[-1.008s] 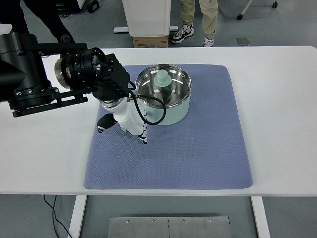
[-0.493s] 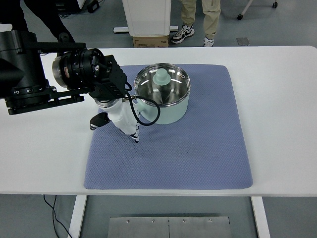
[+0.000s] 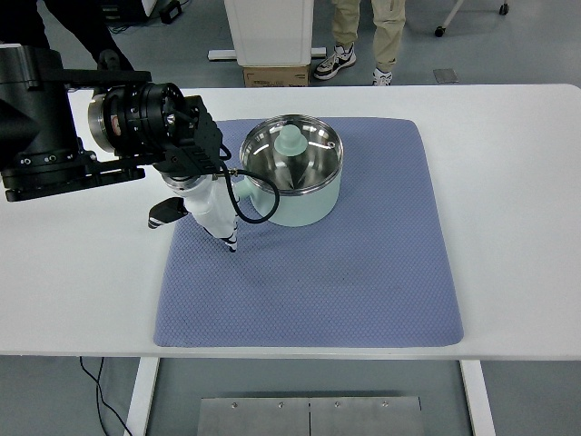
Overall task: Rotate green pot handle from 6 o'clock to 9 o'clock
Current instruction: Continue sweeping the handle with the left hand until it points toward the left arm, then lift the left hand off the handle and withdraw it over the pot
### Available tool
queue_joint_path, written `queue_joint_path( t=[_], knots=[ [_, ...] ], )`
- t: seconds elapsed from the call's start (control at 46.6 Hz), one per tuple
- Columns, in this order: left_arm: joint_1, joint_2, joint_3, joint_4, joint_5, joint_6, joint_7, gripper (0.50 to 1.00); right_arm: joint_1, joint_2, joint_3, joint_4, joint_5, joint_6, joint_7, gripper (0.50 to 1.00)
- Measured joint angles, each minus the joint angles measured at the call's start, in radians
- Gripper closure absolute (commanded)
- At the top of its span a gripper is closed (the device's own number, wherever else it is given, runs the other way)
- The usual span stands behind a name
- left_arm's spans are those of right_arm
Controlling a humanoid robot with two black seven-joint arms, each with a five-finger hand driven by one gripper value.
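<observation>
A pale green pot (image 3: 304, 204) with a shiny glass lid and a green knob (image 3: 290, 141) stands on the blue mat (image 3: 363, 272), toward its far left part. Its short green handle (image 3: 245, 186) sticks out at the lower left of the pot's body. My left hand (image 3: 218, 222), white with a black thumb, lies just left of that handle and seems to touch it. The fingers (image 3: 231, 242) are stretched out toward the near side and hold nothing. A black cable (image 3: 263, 216) loops from the wrist in front of the pot. The right arm is out of the picture.
The mat lies on a white table (image 3: 517, 200). The left arm's bulky black forearm (image 3: 54, 127) covers the table's far left. Beyond the far edge are a cardboard box (image 3: 275, 76), a white cabinet base and a person's legs (image 3: 363, 41).
My left hand has swept left and slightly away from me, and the pot has shifted a little left and turned, its handle swinging from lower left toward the left.
</observation>
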Motion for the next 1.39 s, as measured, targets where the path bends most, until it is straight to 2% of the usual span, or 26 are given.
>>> queue_joint_path(
  t=[0.236, 0.6, 1.008, 1.394],
  knots=[
    [-0.018, 0.0, 0.048, 0.01, 0.004, 0.0, 0.0, 0.5, 0.0, 0.0, 0.0, 0.0, 0.0, 0.0, 0.0, 0.5],
    [-0.025, 0.0, 0.06, 0.095, 0.04, 0.002, 0.0, 0.5, 0.0, 0.0, 0.0, 0.001, 0.0, 0.0, 0.0, 0.5],
    [-0.025, -0.006, 0.1, 0.183, 0.051, 0.071, 0.0, 0.5, 0.0, 0.0, 0.0, 0.0, 0.0, 0.0, 0.0, 0.5],
    [-0.027, -0.009, 0.1, 0.183, 0.038, 0.102, 0.0, 0.5, 0.001, 0.0, 0.0, 0.001, 0.0, 0.0, 0.0, 0.5]
  ],
)
